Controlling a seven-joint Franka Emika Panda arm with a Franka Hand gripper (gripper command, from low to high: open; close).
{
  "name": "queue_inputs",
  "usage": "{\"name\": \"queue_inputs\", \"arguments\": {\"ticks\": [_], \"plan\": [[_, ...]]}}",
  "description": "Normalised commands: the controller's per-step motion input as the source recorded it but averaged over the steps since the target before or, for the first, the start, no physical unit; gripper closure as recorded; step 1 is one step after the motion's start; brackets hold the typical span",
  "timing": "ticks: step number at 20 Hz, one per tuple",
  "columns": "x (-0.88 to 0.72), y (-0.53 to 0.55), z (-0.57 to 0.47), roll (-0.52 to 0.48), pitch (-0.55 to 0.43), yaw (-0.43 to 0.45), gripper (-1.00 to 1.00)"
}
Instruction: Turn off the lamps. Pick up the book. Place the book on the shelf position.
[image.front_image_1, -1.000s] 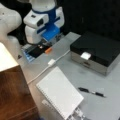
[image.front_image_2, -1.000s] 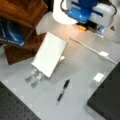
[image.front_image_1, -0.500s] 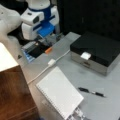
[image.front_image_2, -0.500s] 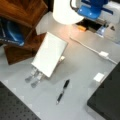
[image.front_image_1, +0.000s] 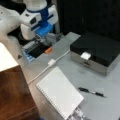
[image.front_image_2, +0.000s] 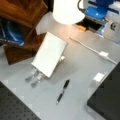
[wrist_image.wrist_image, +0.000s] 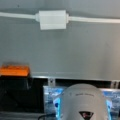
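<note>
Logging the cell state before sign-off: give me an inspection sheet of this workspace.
Surface: grey table, in use.
Job's things: book tilted on a stand, untouched; shelf beside it; lamp looks lit.
Clutter: pen; black box; orange piece.
Pincer: pincer high up near the blue-edged unit, holding nothing seen.
Cables: white cable with inline switch.
Surroundings: dark backdrop.

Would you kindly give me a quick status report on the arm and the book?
Gripper high up near the blue-edged black unit, holding nothing. Book tilted on a stand, untouched. Lamp glowing. Pen beside book.
</note>
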Motion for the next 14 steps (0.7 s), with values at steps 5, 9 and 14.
{"name": "queue_inputs", "arguments": {"ticks": [5, 9, 14], "plan": [[-0.24, 0.35, -0.24, -0.036, -0.086, -0.105, -1.00], [-0.25, 0.31, -0.28, -0.009, -0.134, -0.047, -1.00], [-0.31, 0.25, -0.34, 0.004, -0.154, -0.066, -1.00]]}}
